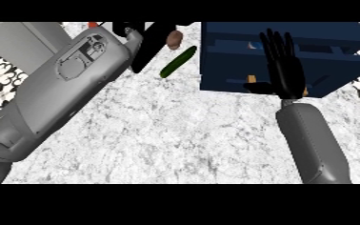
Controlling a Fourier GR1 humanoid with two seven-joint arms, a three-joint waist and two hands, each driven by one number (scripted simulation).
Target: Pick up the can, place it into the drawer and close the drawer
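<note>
Heads up on where you're at: your right robot hand (285, 69) is flat and open, fingers straight, held over the front of the dark blue drawer (232, 71) at the upper right, holding nothing. Your left robot hand (144, 40) is up near the top edge at the end of that big grey forearm, and honestly you can't tell what its fingers are doing, since they're mostly a black shape half hidden by the wrist. The can is the problem: I can't pick out one for sure. There's a bit of red (94, 24) poking out at the top edge just left of the left robot hand, which might be it, but too little shows to call it or to read its long axis. If so, it lies well apart from the right robot hand and right by the left one, so the left arm is nearer. Also on the surface (175, 133): a green cucumber (178, 62) lying diagonally and a brown lump (174, 38) just above it, both between the left robot hand and the drawer.
</note>
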